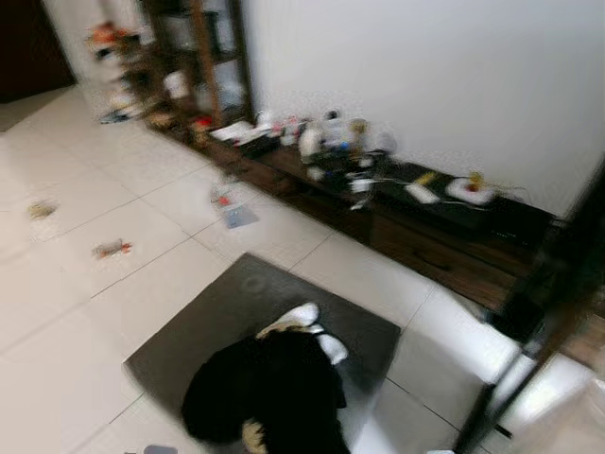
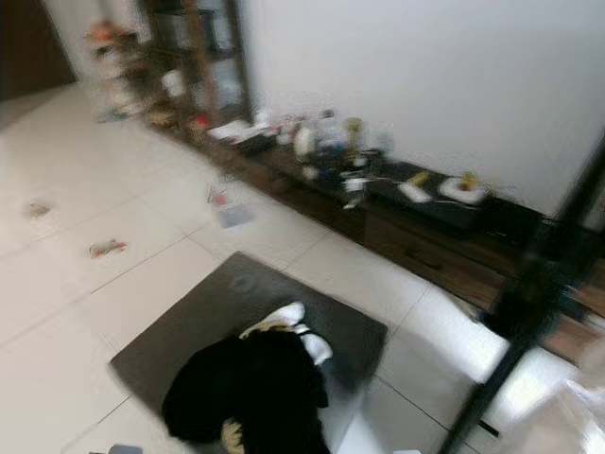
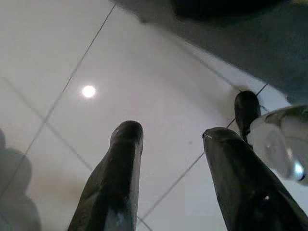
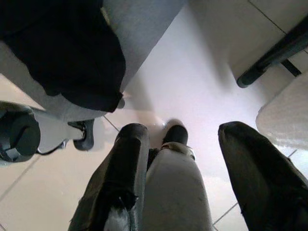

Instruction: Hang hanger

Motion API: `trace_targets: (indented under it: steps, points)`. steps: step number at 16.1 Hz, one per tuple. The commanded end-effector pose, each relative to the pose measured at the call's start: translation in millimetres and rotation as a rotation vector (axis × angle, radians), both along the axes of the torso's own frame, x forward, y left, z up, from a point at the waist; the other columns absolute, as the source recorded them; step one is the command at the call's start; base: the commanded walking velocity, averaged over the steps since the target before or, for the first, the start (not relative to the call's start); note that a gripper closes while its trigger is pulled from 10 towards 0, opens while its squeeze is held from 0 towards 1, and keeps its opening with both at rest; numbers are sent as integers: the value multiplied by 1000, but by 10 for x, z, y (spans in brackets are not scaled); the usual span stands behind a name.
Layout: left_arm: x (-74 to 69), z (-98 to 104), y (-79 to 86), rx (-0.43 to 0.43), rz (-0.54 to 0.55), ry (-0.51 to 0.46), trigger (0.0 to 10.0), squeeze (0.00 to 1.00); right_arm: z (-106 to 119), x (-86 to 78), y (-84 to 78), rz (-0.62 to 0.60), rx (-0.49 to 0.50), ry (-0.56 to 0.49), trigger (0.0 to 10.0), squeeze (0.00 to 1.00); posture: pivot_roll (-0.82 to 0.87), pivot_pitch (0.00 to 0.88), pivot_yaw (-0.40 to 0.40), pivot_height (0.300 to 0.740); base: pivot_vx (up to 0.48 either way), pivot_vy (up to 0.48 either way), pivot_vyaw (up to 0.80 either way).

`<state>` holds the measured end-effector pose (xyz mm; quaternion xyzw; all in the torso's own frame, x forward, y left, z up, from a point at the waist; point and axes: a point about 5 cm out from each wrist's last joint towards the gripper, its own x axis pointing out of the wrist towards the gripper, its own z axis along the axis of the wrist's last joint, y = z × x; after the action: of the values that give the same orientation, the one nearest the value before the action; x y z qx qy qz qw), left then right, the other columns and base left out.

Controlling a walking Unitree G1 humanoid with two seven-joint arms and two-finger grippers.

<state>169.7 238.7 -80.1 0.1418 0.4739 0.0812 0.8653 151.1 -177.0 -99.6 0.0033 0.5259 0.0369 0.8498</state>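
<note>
Both arms hang idle: left gripper and right gripper point down at the tiled floor, jaws spread, holding nothing.

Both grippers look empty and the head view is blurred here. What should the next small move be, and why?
Probably bend toward the black garment heaped on the grey padded stool and look for the hanger. No hanger can be made out. The left gripper and right gripper both hang open over floor tile, holding nothing, and a dark rack pole stands at the robot's right.
</note>
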Motion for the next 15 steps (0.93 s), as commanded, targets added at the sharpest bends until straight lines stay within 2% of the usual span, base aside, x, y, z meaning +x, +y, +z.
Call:
trace_targets:
  steps: [1,5,9,15]
  points:
    - [-121,-53,11,6,1,45,10000,0,4,16,28,23,-2,-3,10000,0,123,12,22,740,0,0,800]
    - [-145,-75,-29,8,-2,59,10000,0,-5,-10,14,37,-2,10,10000,0,126,11,15,740,0,0,800]
    - [-169,-90,-48,-18,24,64,10000,0,-12,-30,9,21,5,17,10000,0,122,3,13,740,0,0,0]
    - [-243,-113,-23,-18,23,82,10000,0,-11,-25,1,20,-6,18,10000,0,123,1,13,740,0,449,0]
